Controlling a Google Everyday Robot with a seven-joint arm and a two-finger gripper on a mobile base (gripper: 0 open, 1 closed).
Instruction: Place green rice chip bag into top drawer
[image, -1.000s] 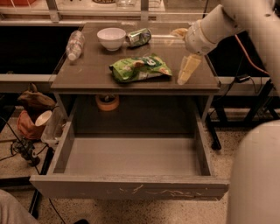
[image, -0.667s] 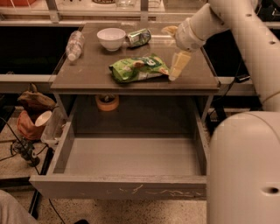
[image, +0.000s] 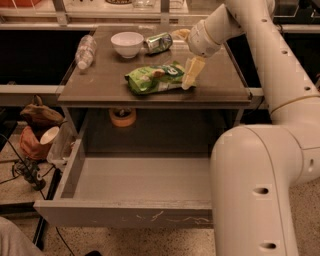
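Observation:
The green rice chip bag (image: 152, 79) lies flat on the brown cabinet top (image: 100, 85), near its front middle. My gripper (image: 181, 60) hangs just at the bag's right end, open. One yellowish finger (image: 191, 72) points down and touches or nearly touches the bag's right edge. The other finger points left towards the can. The top drawer (image: 75, 170) is pulled out wide below the top, with a bare grey floor and a scratched front panel (image: 125, 216).
A white bowl (image: 126, 43), a green metal can (image: 159, 42) on its side and a clear plastic bottle (image: 85, 51) lie on the back of the top. A tape roll (image: 122, 116) sits inside the cabinet. My arm (image: 260, 165) fills the right side.
My gripper has moved left along the top, from right of the bag to its right end. The bag and the drawer have not moved.

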